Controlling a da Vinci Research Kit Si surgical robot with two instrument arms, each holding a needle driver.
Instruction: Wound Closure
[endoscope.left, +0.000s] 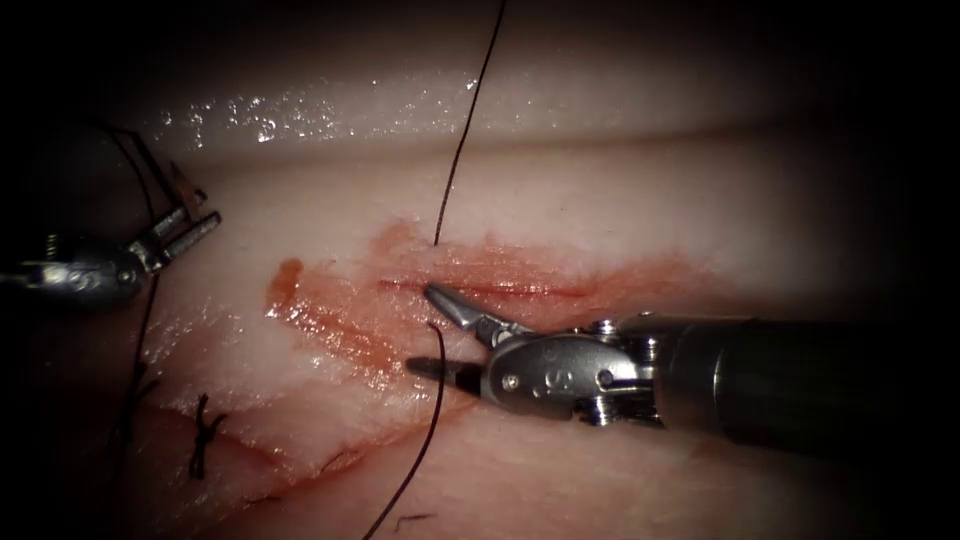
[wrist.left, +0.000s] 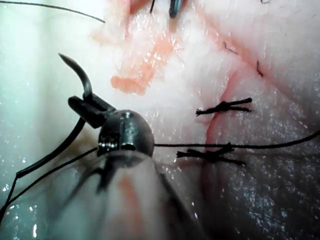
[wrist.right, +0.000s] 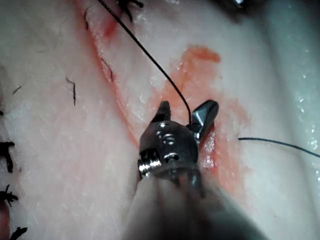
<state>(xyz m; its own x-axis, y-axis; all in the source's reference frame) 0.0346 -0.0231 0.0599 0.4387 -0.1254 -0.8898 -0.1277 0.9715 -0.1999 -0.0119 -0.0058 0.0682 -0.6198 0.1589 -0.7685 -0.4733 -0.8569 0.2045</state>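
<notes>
My left tool (endoscope.left: 190, 232) sits far left of the cut (endoscope.left: 500, 289), off the tissue's wet patch. Its jaws (wrist.left: 89, 107) are shut on the curved needle (wrist.left: 81, 75) partway along its curve, and the sharp tip points free in the air. The needle is out of the tissue. Black thread (wrist.left: 47, 155) trails from the needle's tail. My right tool (endoscope.left: 420, 328) lies over the cut from the right, its jaws open with nothing held. A strand of thread (endoscope.left: 460, 140) enters the tissue beside the cut, and another strand (endoscope.left: 425, 440) leaves between the open jaws (wrist.right: 189, 116).
Red fluid (endoscope.left: 330, 320) stains the tissue around the cut. Tied stitches (endoscope.left: 205, 442) with short cut ends sit at the lower left, and also (wrist.left: 222, 106) near my left tool. The tissue's glistening far edge (endoscope.left: 300, 112) runs across the back.
</notes>
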